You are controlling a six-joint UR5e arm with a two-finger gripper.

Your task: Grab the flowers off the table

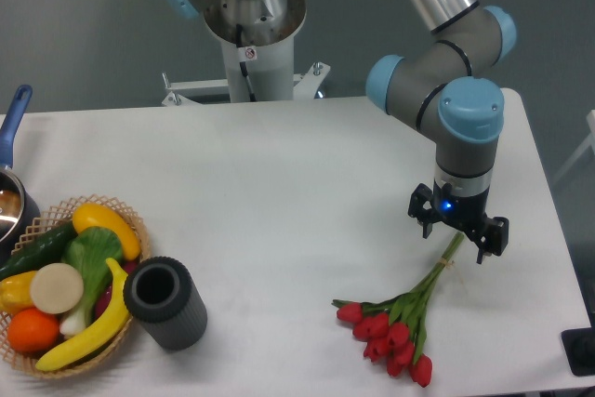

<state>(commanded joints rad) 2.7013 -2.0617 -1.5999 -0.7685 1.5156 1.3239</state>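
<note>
Red flowers (395, 323) under open tool (458, 241)

The gripper (458, 237) hides the stem ends of the flowers (400, 323), its grip unclear

The claw (458, 231) hangs low over the white table (279, 192), its two dark fingers (493, 234) spread on either side of the upper stem ends of the flowers (400, 318). The red tulip buds lie on the tabletop, pointing toward the near edge. Well to the left stand a dark grey cylinder (165, 302) and, touching it, a wicker basket (70, 309) of fruit and vegetables. A blue-handled pot (11, 188) sits at the left edge.
</note>
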